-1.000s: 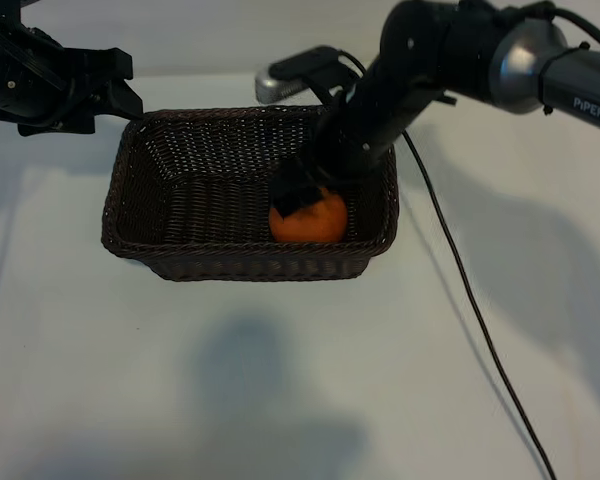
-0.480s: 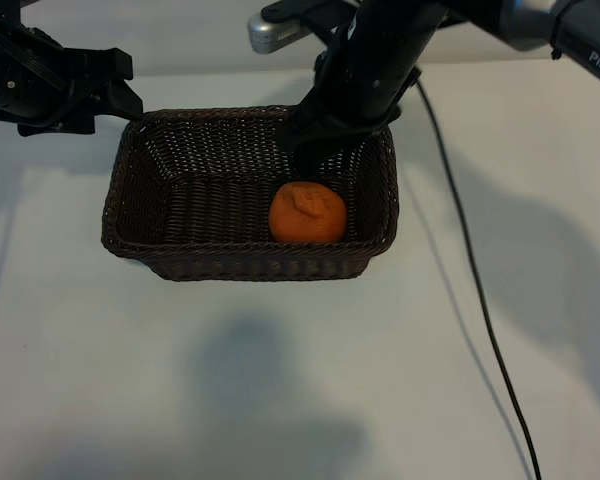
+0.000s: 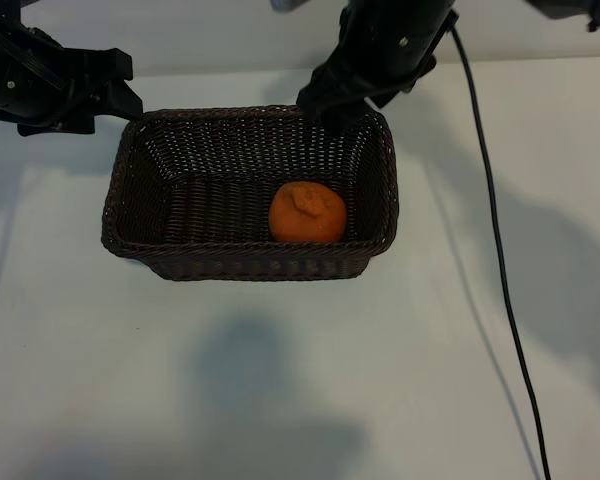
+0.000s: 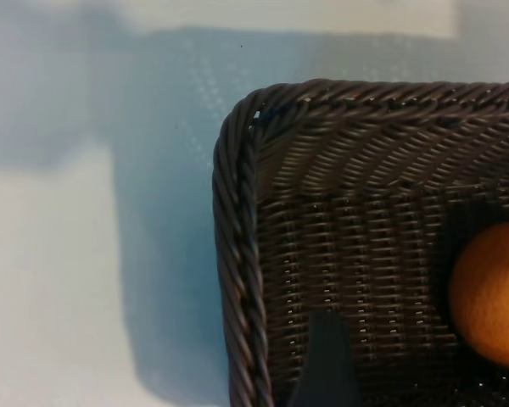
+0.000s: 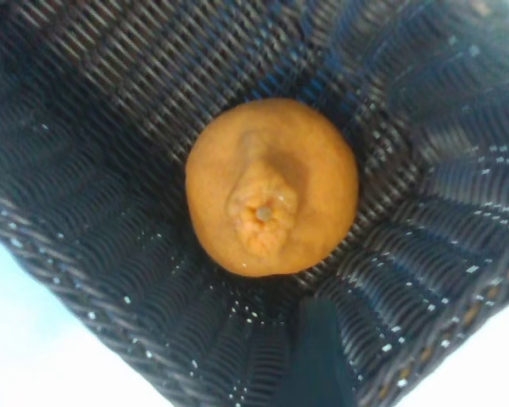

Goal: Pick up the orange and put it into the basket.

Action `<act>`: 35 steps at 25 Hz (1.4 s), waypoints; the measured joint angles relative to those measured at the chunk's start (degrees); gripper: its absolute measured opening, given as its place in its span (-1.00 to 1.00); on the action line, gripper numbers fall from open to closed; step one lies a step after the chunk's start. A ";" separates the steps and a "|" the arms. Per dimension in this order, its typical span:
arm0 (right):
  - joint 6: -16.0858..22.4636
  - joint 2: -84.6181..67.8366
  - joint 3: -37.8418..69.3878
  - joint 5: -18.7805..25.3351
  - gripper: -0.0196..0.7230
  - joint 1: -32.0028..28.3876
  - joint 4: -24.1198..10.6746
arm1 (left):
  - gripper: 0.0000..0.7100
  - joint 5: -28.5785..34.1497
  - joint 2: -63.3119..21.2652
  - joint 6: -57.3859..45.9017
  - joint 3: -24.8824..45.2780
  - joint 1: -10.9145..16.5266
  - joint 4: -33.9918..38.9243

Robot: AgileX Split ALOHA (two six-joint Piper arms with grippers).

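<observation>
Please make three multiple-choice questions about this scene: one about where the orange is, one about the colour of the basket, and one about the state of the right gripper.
1. Where is the orange?
A. On the table in front of the basket
B. Inside the basket, toward its right end
C. Held in the left gripper

2. What colour is the basket?
A. Dark brown
B. White
C. Green

3. What is the state of the right gripper?
A. Shut on the orange
B. Shut on the basket rim
C. Empty, above the basket's far rim

Answers:
1 B: the exterior view shows the fruit lying on the wicker floor, near the right wall.
2 A: the woven wicker is dark brown in all views.
3 C: the orange lies free below it, as the right wrist view shows.

The left gripper is parked by the basket's far left corner.
</observation>
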 joint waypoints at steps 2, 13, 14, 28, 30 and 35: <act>0.00 -1.16 -0.06 -0.03 0.56 0.00 0.00 | 0.66 0.00 0.00 -0.05 0.00 0.00 0.00; 0.00 -1.90 -0.19 -0.02 0.56 0.00 1.62 | 0.66 0.00 0.00 -0.05 0.00 0.00 0.00; 0.00 -1.90 -0.19 -0.02 0.56 0.00 1.62 | 0.66 0.00 0.00 -0.05 0.00 0.00 0.00; 0.00 -1.90 -0.19 -0.02 0.56 0.00 1.76 | 0.66 0.00 0.00 -0.17 0.00 0.00 0.00; 0.00 -1.90 -0.19 -0.02 0.56 0.00 1.93 | 0.66 0.00 0.00 -0.17 0.00 0.00 0.00; 0.00 -1.90 -0.19 -0.02 0.56 0.00 2.12 | 0.66 0.00 0.00 -0.17 0.00 0.00 0.00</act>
